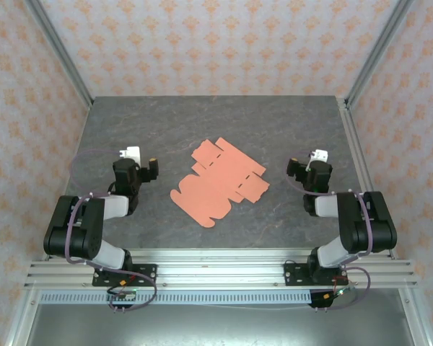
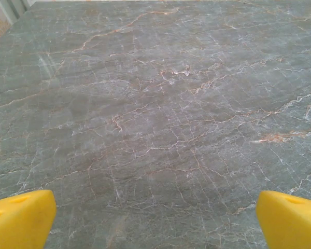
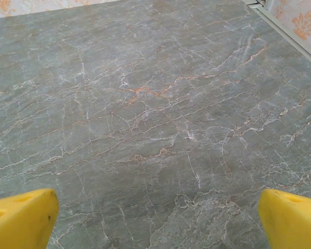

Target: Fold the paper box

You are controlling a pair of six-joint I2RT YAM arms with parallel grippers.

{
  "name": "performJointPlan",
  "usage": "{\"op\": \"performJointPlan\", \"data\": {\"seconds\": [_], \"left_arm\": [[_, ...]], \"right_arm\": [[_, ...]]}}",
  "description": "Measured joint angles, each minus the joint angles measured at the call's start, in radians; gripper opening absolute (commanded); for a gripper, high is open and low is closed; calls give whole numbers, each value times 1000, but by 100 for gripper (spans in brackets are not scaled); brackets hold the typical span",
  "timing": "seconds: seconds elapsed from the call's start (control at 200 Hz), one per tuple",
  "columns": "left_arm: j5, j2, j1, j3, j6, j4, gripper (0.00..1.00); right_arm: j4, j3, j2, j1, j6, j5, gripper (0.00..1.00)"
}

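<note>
The paper box [image 1: 220, 181] is a flat salmon-orange die-cut sheet with flaps and rounded tabs, lying unfolded on the grey marbled table [image 1: 216, 122] between the two arms. My left gripper [image 1: 141, 164] rests to its left, apart from it, and my right gripper [image 1: 303, 167] rests to its right, also apart. In the left wrist view the yellow fingertips [image 2: 20, 220] stand wide at the bottom corners with bare table between them; the left gripper [image 2: 155, 223] is open. The right wrist view shows the same: yellow fingertips [image 3: 22, 218], the right gripper [image 3: 156, 220] open over bare table.
Patterned walls and metal frame posts [image 1: 61, 54] enclose the table on three sides. The aluminium rail [image 1: 216, 270] with both arm bases runs along the near edge. The table's right rim [image 3: 290, 33] shows in the right wrist view.
</note>
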Motion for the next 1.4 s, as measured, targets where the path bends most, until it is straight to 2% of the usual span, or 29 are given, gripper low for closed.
{"op": "performJointPlan", "data": {"seconds": [1.191,1.396], "left_arm": [[3,0,0,2,0,-2,100],[27,-74,0,73,3,-139,100]], "right_arm": [[-2,1,0,0,0,4,99],[-50,17,-53,0,8,23,99]]}}
